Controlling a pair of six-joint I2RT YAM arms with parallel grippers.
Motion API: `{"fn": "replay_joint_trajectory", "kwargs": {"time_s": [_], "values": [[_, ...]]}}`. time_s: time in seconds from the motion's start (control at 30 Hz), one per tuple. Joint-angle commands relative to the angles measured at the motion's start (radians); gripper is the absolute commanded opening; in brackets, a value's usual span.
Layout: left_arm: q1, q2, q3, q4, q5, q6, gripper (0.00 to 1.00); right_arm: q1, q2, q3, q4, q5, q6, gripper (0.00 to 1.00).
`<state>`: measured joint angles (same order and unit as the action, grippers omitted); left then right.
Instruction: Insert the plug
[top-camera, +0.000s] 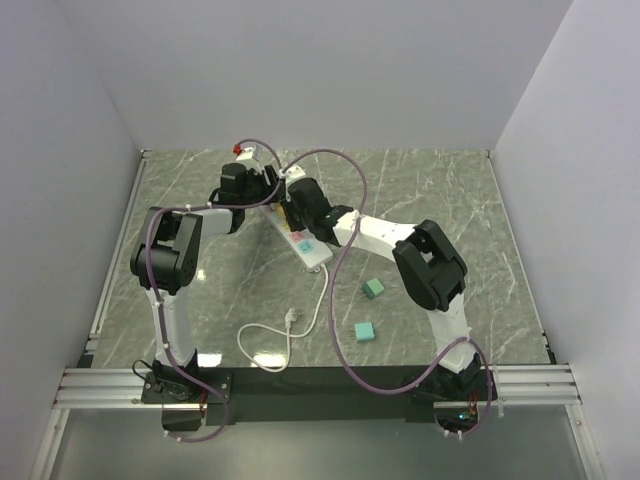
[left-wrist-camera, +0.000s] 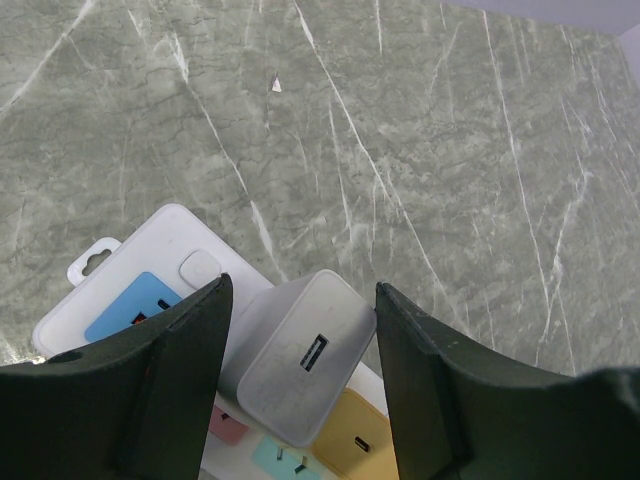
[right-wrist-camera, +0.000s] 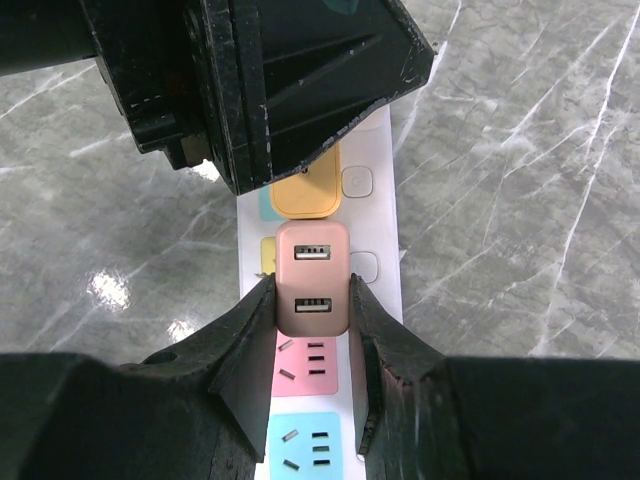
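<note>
The right gripper (right-wrist-camera: 311, 295) is seen pressed together on the pink plug (right-wrist-camera: 312, 275), one finger on each long side. This plug is held upright over the strip (right-wrist-camera: 380, 200), between a yellow socket on the far side and a pink one on the near side. Whether its pins are fully home cannot be told. The left gripper (left-wrist-camera: 303, 292) is held just beyond it, over the far end of the strip. The white plug (left-wrist-camera: 300, 360) is pinched between its fingers, as far as can be judged, and is tilted above the sockets rather than set flat.

The insertion step itself is judged to be in hand, with both plugs brought to the strip. For the next move, the white plug would need to be levelled and its pins lined up with a free socket. It would then be pushed straight down while the strip is kept from sliding.

Two grippers, two plugs and one strip are counted. Around them on the table (top-camera: 450, 220), two teal cubes (top-camera: 373, 288) (top-camera: 364, 331) are found near and to the right, well apart from the strip. One white cord (top-camera: 300, 325) is looped on the near side. The sockets cannot be fully counted, some being covered.
</note>
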<state>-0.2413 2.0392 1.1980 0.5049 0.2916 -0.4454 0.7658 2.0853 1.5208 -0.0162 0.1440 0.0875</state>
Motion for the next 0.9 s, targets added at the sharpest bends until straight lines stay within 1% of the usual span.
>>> {"fn": "replay_joint_trajectory", "kwargs": {"time_s": [0.0,0.3,0.63,0.87], "values": [[-0.019,-0.024,-0.014,-0.071,0.041,0.024,0.63,0.009,0.053,0.024,-0.105,0.031,-0.032,0.00],[-0.019,-0.028,-0.011,-0.083,0.043,0.033,0.63,0.012,0.102,0.082,-0.174,0.006,-0.060,0.00],[-0.019,-0.022,-0.011,-0.086,0.052,0.036,0.64,0.018,0.073,-0.010,-0.159,0.012,-0.029,0.00],[-0.020,-0.037,-0.021,-0.092,0.052,0.040,0.63,0.026,0.056,-0.033,-0.176,0.031,-0.019,0.00]]}}
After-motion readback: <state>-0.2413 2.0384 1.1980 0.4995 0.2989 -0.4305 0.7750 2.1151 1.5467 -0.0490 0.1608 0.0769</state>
